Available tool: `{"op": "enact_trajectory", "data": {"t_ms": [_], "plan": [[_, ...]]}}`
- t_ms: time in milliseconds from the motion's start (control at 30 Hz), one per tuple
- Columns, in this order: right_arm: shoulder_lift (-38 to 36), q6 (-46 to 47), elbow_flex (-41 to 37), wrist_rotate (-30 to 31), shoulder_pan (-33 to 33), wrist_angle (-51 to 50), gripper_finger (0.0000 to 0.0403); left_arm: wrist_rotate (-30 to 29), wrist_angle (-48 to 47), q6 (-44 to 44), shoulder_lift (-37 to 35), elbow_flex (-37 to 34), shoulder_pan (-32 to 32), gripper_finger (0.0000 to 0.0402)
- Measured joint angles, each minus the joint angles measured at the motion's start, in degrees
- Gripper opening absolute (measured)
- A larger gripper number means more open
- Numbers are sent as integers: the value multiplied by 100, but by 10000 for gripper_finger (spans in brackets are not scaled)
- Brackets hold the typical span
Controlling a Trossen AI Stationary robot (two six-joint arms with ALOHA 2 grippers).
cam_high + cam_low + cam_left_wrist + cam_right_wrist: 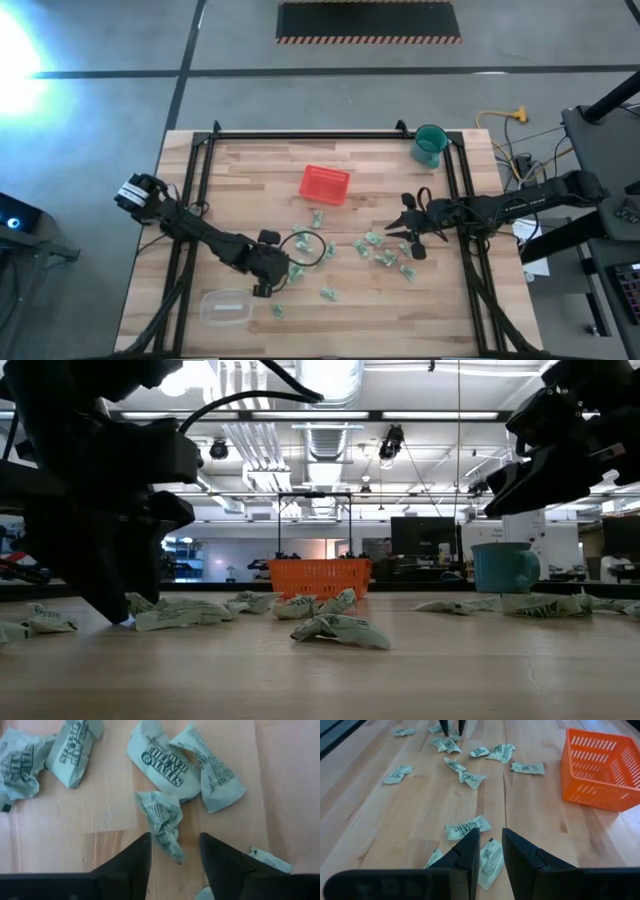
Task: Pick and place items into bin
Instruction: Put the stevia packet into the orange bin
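Note:
Several pale-green crumpled wrappers (pixel 385 250) lie scattered on the wooden table, in front of the red tray (pixel 312 180) that stands flat near the table's middle. My left gripper (pixel 272 275) is down at the table (pixel 115 610), open. Its fingers stand on either side of the tail of one wrapper (pixel 162 817) without touching it. My right gripper (pixel 398 226) hangs raised above the table (pixel 497 500), open by a narrow gap (pixel 490 832), over a wrapper (pixel 492 862) lying flat. The tray (pixel 600 767) is ahead of it.
A teal cup (pixel 430 145) stands at the far right corner, and a clear container (pixel 225 305) sits near the front left, beside my left arm. A black frame (pixel 300 135) borders the table. More wrappers (pixel 165 757) lie just beyond the left fingers.

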Motion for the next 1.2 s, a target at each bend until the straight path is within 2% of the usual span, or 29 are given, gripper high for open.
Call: {"op": "enact_trajectory", "data": {"t_ms": [233,300,500,633,800,967,1100,1200], "plan": [[0,2,-26,0,4,-1,72,-124,-149,42,-26,37,17,22],[0,2,-26,0,4,0,72,-246,-171,106,-35,48,15,7],[0,-16,-26,2,4,1,72,-448,-193,342,-89,49,15,3],[0,-96,-26,8,4,1,72,-871,-193,653,-269,46,15,1],[0,-275,-26,24,2,17,72,-1859,-139,1176,-660,115,115,1],[0,-483,-26,177,4,114,72,-3047,-66,1671,-995,114,604,0],[0,-695,-26,328,1,183,72,-3106,531,2451,-1071,84,1275,0],[0,-817,-26,332,2,193,72,-2815,1139,3208,-1029,71,1874,0]]}}
